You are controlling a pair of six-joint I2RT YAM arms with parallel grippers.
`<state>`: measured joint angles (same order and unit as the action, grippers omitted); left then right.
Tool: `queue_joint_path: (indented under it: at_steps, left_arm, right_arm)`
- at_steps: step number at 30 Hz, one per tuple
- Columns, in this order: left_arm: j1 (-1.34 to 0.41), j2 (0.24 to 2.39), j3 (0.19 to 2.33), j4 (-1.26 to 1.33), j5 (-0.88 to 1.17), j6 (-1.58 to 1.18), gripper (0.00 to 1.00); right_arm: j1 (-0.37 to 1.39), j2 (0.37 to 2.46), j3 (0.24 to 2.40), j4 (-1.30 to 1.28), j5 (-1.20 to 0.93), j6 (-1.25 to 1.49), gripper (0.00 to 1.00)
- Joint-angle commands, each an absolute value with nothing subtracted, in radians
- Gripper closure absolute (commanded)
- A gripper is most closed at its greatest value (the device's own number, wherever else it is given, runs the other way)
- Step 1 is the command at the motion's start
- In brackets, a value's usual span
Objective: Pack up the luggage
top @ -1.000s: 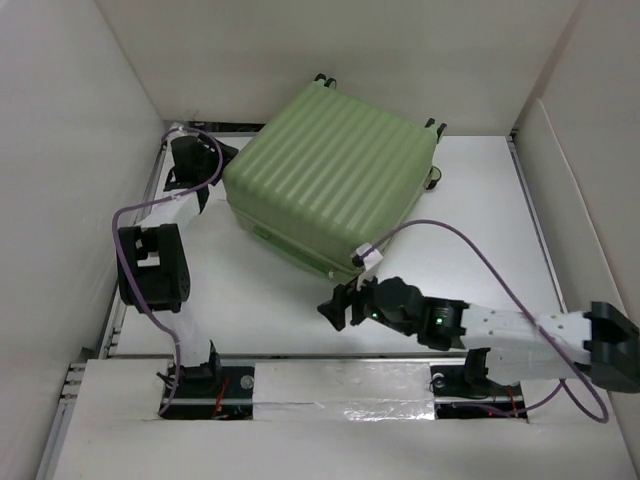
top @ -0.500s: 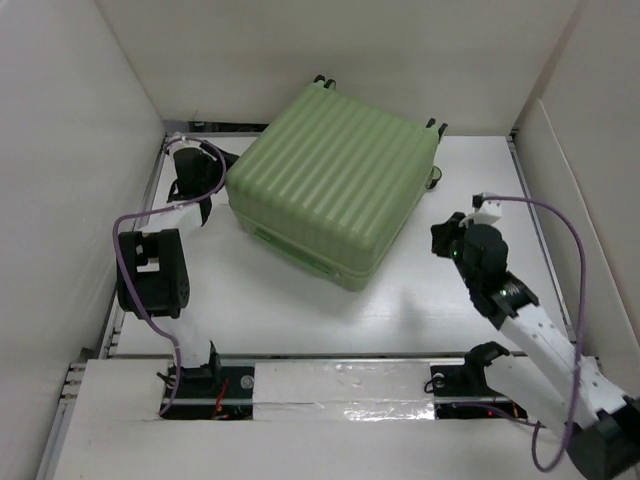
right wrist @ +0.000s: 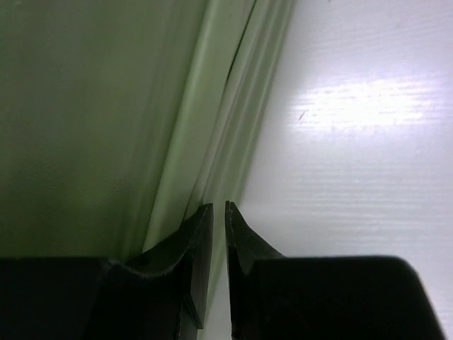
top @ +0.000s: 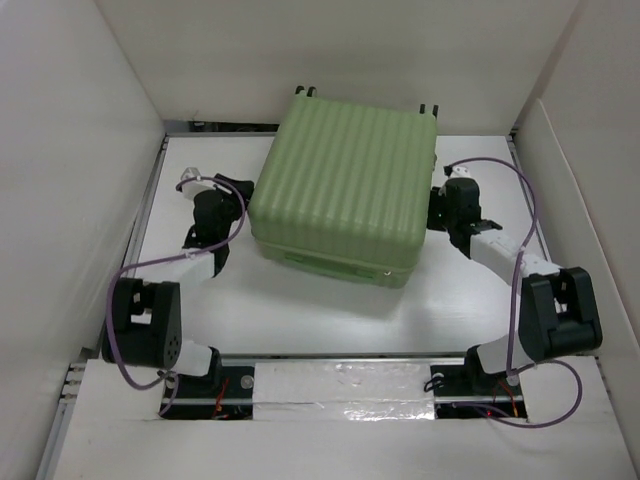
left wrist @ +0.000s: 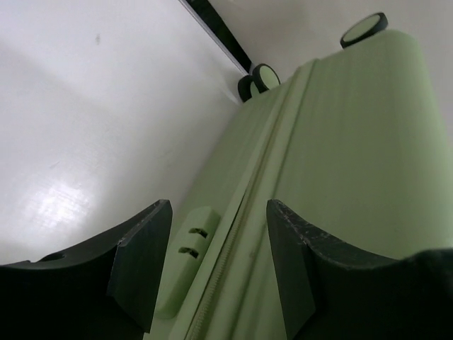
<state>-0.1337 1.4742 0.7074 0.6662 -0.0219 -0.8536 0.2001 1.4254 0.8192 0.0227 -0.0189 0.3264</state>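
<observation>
Both arms reach from the near edge and bend inward. The left gripper (left wrist: 219, 212) gapes wide, empty, at the shell's left side; the right gripper (right wrist: 219, 209) has its fingers all but together at the right seam, and whether either touches is unclear. The luggage (top: 345, 190) lies closed mid-table toward the far wall — its inside hidden.

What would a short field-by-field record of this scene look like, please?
luggage: pale green, closed, lying flat on the table, ribbed shell up
wheels: at its far edge
left gripper: open, at the luggage's left side, fingers either side of the seam line
right gripper: jaws almost together, nothing seen between them, tips at the seam on the luggage's right side
contact: cannot tell whether either gripper touches the shell
</observation>
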Motion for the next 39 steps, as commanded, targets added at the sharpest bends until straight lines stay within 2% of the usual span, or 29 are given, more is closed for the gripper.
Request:
queue_joint_path:
  at_steps: [1,8,12,13,16,17,20,23,24,27,28,29,30,31,35,39]
  left_arm:
    - [-0.258,1.337,0.577,0.672,0.042,-0.824,0.47]
    - [-0.327,1.066,0.326,0.672,0.009,-0.877,0.48]
    - [-0.434,0.938,0.244,0.643,-0.061,-0.922,0.49]
    - [-0.464,0.895,0.238,0.632,-0.084,-0.922,0.49]
    - [-0.57,0.827,0.262,0.559,-0.193,-0.885,0.49]
    - [-0.589,0.816,0.29,0.555,-0.21,-0.87,0.48]
    - [-0.67,0.776,0.385,0.516,-0.271,-0.807,0.48]
    - [-0.702,0.738,0.437,0.473,-0.343,-0.773,0.47]
    - [-0.703,0.7,0.445,0.442,-0.357,-0.766,0.47]
    - [-0.703,0.625,0.454,0.391,-0.419,-0.729,0.47]
    - [-0.703,0.582,0.457,0.374,-0.429,-0.723,0.47]
    - [-0.703,0.563,0.459,0.361,-0.431,-0.716,0.49]
    - [-0.703,0.551,0.456,0.33,-0.428,-0.716,0.5]
    - [-0.703,0.536,0.453,0.312,-0.426,-0.727,0.53]
    - [-0.703,0.54,0.394,0.262,-0.423,-0.759,0.69]
    - [-0.703,0.561,0.367,0.224,-0.41,-0.772,0.74]
  right_arm:
    - [0.262,1.492,0.945,0.209,-0.225,0.324,0.8]
    - [0.209,1.585,1.072,0.239,-0.354,0.322,0.78]
    - [0.179,1.621,1.159,0.175,-0.402,0.305,0.74]
    - [0.179,1.624,1.175,0.163,-0.388,0.304,0.73]
    - [0.138,1.641,1.262,0.063,-0.393,0.276,0.59]
    - [0.105,1.628,1.272,0.031,-0.397,0.272,0.53]
    - [0.023,1.473,1.2,0.044,-0.408,0.294,0.45]
    - [-0.025,1.332,1.076,0.025,-0.378,0.301,0.44]
    - [-0.035,1.207,1.031,0.025,-0.353,0.305,0.44]
    - [-0.035,0.981,0.795,0.112,-0.296,0.327,0.53]
    - [-0.026,0.828,0.744,0.112,-0.276,0.327,0.68]
    - [-0.026,0.752,0.703,0.089,-0.288,0.305,0.93]
    - [-0.017,0.68,0.621,0.078,-0.31,0.304,1.0]
    - [-0.017,0.547,0.582,0.055,-0.334,0.307,1.0]
    - [-0.017,0.271,0.344,-0.003,-0.402,0.385,1.0]
    - [-0.017,0.155,0.198,-0.012,-0.4,0.429,1.0]
